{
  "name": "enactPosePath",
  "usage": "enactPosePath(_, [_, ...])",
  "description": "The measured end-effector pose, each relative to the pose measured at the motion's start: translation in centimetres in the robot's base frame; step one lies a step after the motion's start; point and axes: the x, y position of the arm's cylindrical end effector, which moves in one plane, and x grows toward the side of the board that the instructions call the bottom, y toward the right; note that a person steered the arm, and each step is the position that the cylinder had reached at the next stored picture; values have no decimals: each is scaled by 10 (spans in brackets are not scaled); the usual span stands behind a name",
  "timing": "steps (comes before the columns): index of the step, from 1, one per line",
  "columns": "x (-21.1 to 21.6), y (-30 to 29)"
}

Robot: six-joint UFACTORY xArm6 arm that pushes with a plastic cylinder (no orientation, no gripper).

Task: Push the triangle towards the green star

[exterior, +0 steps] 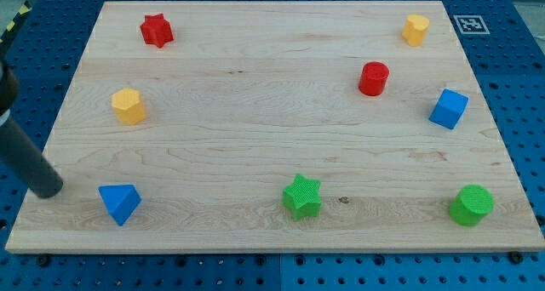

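Note:
The blue triangle [118, 202] lies near the board's bottom left corner. The green star [302, 196] lies at the bottom centre, well to the triangle's right. My tip [48, 189] is the lower end of a dark rod that comes in from the view's left edge. It rests at the board's left edge, a short way left of the triangle and slightly above it, not touching it.
A yellow hexagon [129, 105] and a red star [157, 30] lie on the left side. A red cylinder [373, 78], a yellow block [415, 29], a blue cube [448, 109] and a green cylinder [471, 205] lie on the right side of the wooden board [255, 138].

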Motion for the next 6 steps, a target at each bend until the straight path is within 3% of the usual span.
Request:
enactPosePath(2, [6,114])
enactPosePath(5, [19,162])
enactPosePath(6, [-31,211])
